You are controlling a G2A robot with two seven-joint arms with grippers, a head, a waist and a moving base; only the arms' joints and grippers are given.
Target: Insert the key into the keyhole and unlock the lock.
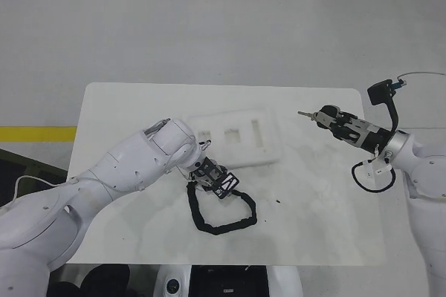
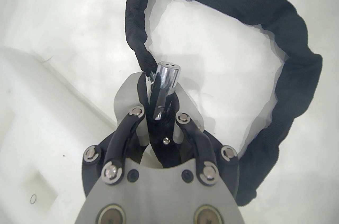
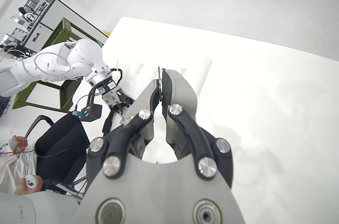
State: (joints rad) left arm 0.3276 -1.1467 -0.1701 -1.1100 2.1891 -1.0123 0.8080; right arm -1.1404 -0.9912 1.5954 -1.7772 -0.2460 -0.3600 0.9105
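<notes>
Left wrist view: I note left gripper [image 2: 159, 83] clamped on lock [image 2: 169, 71], toward near edge of table [image 1: 312, 230]. Right gripper [image 1: 331, 119] pinches key [image 1: 306, 114] over far right corner.

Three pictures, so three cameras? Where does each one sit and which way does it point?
Top view: above the robot's arms, looking down at the table; the left arm and right arm both show.
Left wrist view: on the left wrist, looking along its jaws, shut on the lock cylinder, down at the table.
Right wrist view: on the right wrist, looking past its jaws, shut on the key, across the table toward the left arm.
Shared: top and left wrist views both show the black chain.
</notes>
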